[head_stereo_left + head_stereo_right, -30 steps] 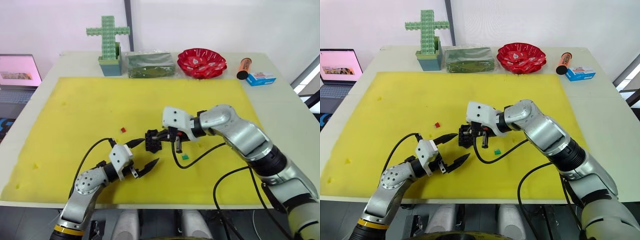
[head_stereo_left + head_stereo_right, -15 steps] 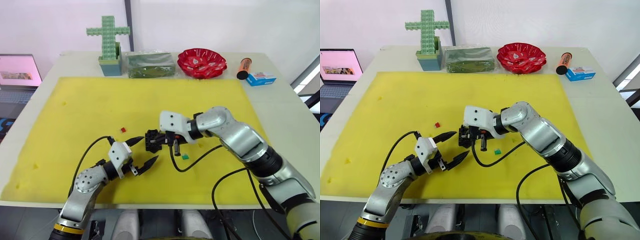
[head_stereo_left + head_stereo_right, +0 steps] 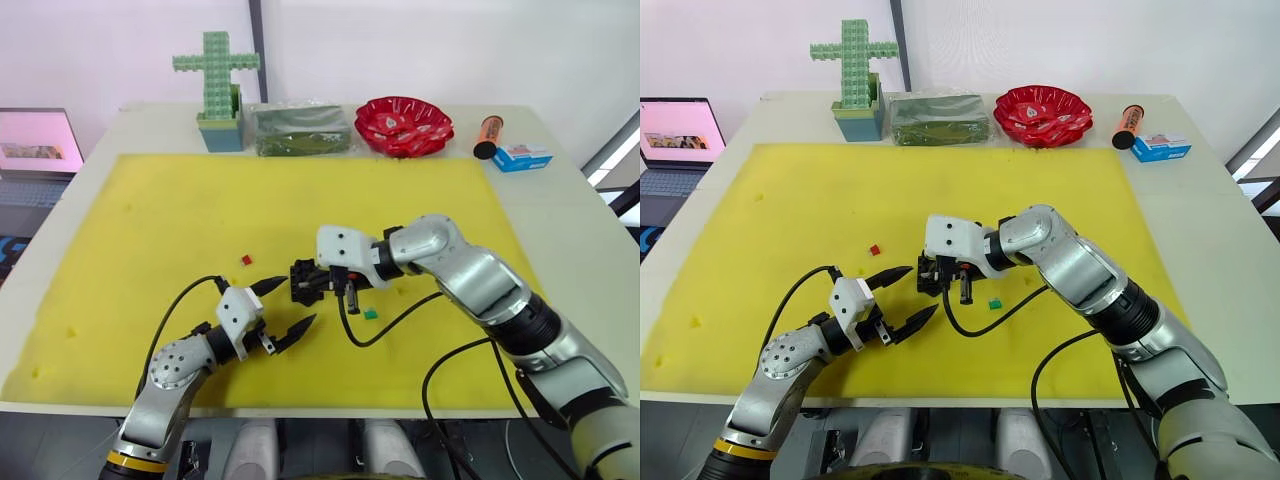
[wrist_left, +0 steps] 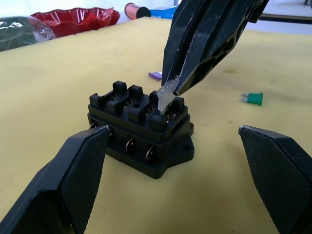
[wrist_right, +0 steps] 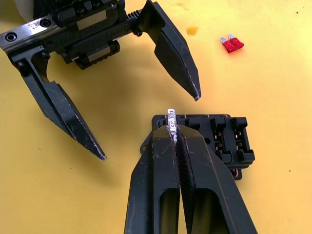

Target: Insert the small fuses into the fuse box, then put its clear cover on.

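The black fuse box (image 3: pixel 304 281) sits on the yellow mat (image 3: pixel 170 210) near its middle. My right gripper (image 5: pixel 174 132) is shut on a small grey fuse (image 4: pixel 166 94), whose lower end is at a slot at one end of the box. My left gripper (image 3: pixel 298 302) stands open just in front of the box, one finger on each side of it and not touching it. A red fuse (image 3: pixel 246 260) lies left of the box, a green fuse (image 3: pixel 371 313) to its right, and a purplish fuse (image 4: pixel 155 75) beyond it. The clear cover is out of view.
Along the table's far edge stand a green brick cross (image 3: pixel 217 80), a clear-wrapped green package (image 3: pixel 300 129), a red bowl (image 3: pixel 404 125), an orange cylinder (image 3: pixel 487 136) and a blue box (image 3: pixel 522 157). A laptop (image 3: pixel 35 140) sits off to the left.
My right gripper has shifted slightly left with the grey fuse, closer over the fuse box. The left gripper has stayed open in nearly the same place.
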